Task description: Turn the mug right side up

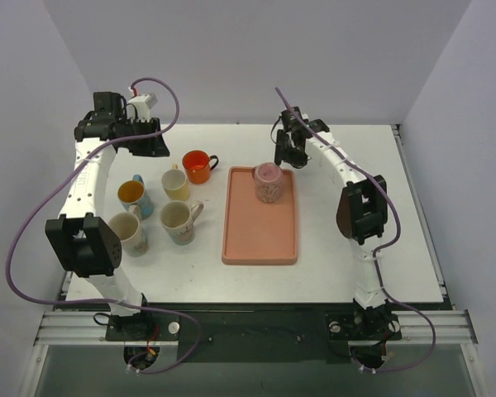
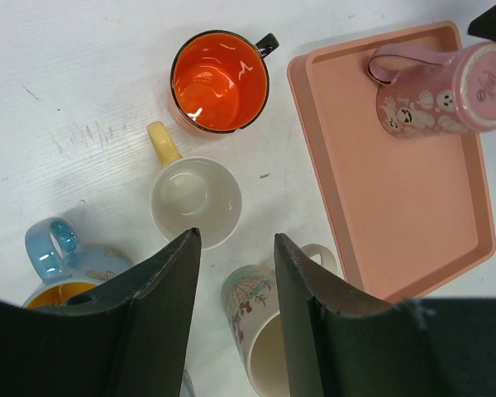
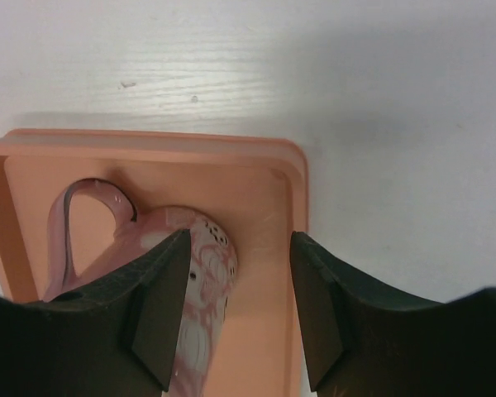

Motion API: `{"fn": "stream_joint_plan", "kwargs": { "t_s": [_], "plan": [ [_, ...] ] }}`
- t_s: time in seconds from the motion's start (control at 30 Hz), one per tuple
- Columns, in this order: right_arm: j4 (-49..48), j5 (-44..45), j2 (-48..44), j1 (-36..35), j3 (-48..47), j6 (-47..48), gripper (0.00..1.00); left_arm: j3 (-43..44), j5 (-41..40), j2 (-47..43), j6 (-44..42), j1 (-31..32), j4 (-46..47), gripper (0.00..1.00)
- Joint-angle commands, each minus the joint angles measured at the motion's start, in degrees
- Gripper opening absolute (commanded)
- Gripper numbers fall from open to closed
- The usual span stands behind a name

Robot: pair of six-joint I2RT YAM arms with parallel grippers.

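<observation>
A: Mug position?
B: Pink mug (image 1: 268, 182) stands bottom up at the far end of the pink tray (image 1: 259, 244), which lies mid-worktop (image 1: 355, 265). Not yet turned.

A: Right arm?
B: Right gripper (image 3: 240, 240) is down at the mug's far side. Its fingers (image 3: 161, 306) are spread. The mug wall sits in the gap close to one finger, and bare tray shows across to the other. Nothing is pinched. My reading is that it is lining up to clamp the wall, so a wrist roll can bring the mug onto its base.

A: Left arm?
B: Left gripper (image 2: 236, 240) hangs high at the far left, fingers spread with nothing between them. Five upright mugs (image 1: 179, 222) stand below it beside the tray, the orange mug (image 1: 198, 165) farthest back. It is probably parked there to leave the tray free for the other arm.

A: Any writing?
B: None legible. The mug carries a print of small ghost-like faces, and there is a faint mark on its base, too small to read.
</observation>
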State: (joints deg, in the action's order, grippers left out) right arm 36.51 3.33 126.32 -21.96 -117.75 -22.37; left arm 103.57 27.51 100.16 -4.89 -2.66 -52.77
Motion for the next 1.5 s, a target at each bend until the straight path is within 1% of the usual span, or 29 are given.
{"fn": "stream_joint_plan", "kwargs": {
  "t_s": [0.0,0.1,0.2,0.3,0.4,0.47,0.53,0.6,0.67,0.7,0.73,0.8,0.87,0.9,0.97,1.17,1.33,1.4,1.43,1.47],
  "plan": [
    [-2.2,-5.8,0.3,-1.1,1.8,-3.7,0.46,0.2,1.2,-2.2,0.1,0.0,2.2,0.51],
    [-2.5,-6.4,-1.6,-2.6,6.1,-3.8,0.44,0.4,1.1,-2.2,-0.1,0.0,2.1,0.51],
    [-4.0,-6.8,-6.4,-4.2,11.6,-4.5,0.43,0.4,1.0,-2.3,-0.4,-0.1,2.0,0.51],
    [-6.2,-6.8,-10.5,-7.3,17.9,-5.9,0.43,0.3,0.7,-2.2,-0.7,-0.1,2.0,0.51],
    [-6.2,-4.6,-14.7,-9.9,20.9,-7.9,0.43,0.2,0.6,-1.9,-0.8,0.0,2.0,0.51],
    [-6.3,-5.1,-16.3,-10.3,22.6,-9.4,0.43,0.2,0.6,-1.9,-0.8,0.0,2.1,0.51],
    [-6.0,-5.6,-17.4,-10.3,22.3,-10.3,0.44,0.2,0.6,-1.8,-0.7,0.0,2.1,0.51],
    [-5.0,-4.1,-17.8,-9.2,21.0,-11.6,0.47,0.3,0.6,-1.7,-0.8,0.0,2.1,0.51],
    [-4.4,-1.9,-16.8,-6.7,19.1,-15.6,0.5,0.2,0.6,-1.7,-0.6,0.0,2.1,0.51],
    [-4.4,-2.0,-15.7,-5.7,18.1,-18.3,0.5,0.2,0.6,-1.6,-0.4,0.0,2.3,0.51],
    [-4.5,-2.4,-14.8,-4.9,16.2,-19.5,0.52,0.2,0.7,-1.6,-0.2,0.0,2.3,0.51],
    [-4.3,-1.6,-12.3,-5.5,12.0,-21.1,0.6,0.1,0.8,-1.5,-0.1,0.1,2.3,0.51],
    [-3.8,-2.8,-9.0,-7.0,8.1,-22.4,0.69,0.1,0.9,-1.7,-0.1,0.1,2.2,0.51],
    [-3.6,-3.0,-6.6,-7.5,6.8,-23.2,0.76,0.1,0.9,-1.9,-0.1,0.1,2.3,0.51],
    [-2.8,-3.0,-3.6,-9.0,3.9,-24.2,0.81,-0.2,0.9,-1.9,-0.2,0.1,2.4,0.51],
    [0.7,-3.0,1.0,-10.1,2.8,-24.8,0.81,-0.7,1.0,-2.3,-0.2,0.1,2.8,0.51],
    [1.9,-7.5,4.2,-12.4,2.2,-24.7,0.78,-0.9,1.1,-2.1,-0.2,0.1,3.0,0.51],
    [2.7,-7.9,4.7,-13.4,2.0,-24.8,0.73,-0.8,1.1,-2.2,-0.1,0.1,3.1,0.51],
    [3.3,-8.2,4.8,-13.6,2.1,-24.7,0.68,-0.8,1.1,-2.2,-0.2,0.1,3.0,0.51],
    [3.7,-7.9,4.6,-13.6,2.3,-24.7,0.66,-0.8,1.1,-2.2,-0.2,0.1,3.0,0.51]
  ]
}}
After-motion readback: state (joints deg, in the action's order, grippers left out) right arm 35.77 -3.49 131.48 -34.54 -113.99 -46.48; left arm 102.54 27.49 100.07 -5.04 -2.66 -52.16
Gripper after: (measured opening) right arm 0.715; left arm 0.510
